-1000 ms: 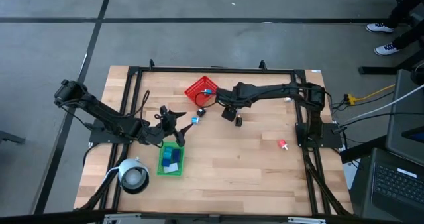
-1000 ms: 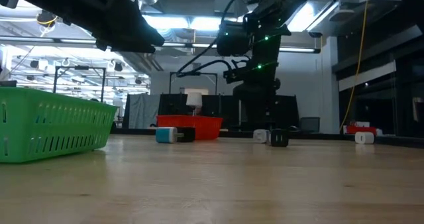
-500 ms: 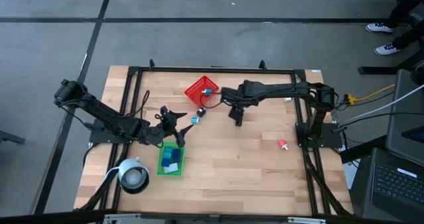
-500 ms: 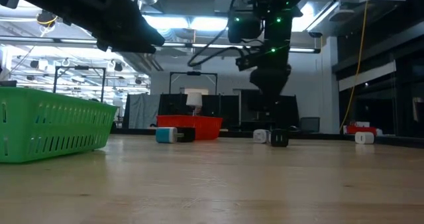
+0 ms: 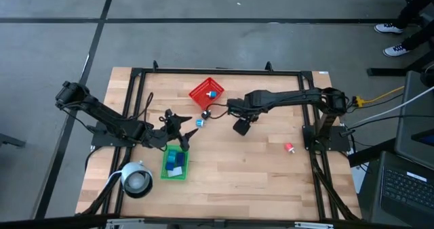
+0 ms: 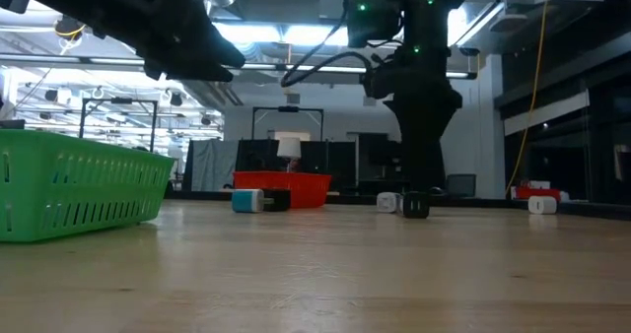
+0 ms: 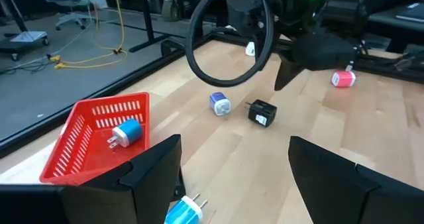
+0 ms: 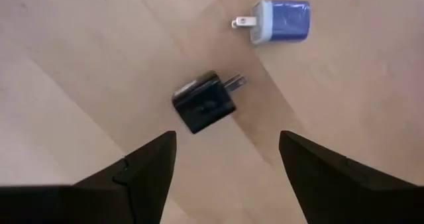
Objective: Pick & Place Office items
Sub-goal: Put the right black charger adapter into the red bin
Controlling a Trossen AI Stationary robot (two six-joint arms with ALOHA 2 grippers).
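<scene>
Left gripper (image 5: 178, 129) parked beside the green tray (image 5: 165, 171), fingers apart, nothing between them; blue blocks (image 5: 176, 162) sit in the tray. Red mesh basket (image 5: 201, 93) holds one blue plug (image 7: 126, 132). Another blue plug (image 5: 199, 122) lies on the table just beside the basket. Right gripper (image 8: 225, 168) hangs above the black plug (image 8: 205, 106), fingers spread, not touching it; purple plug (image 8: 279, 20) lies near it. Pink-red bit (image 5: 289, 148) is well apart, near the right edge.
</scene>
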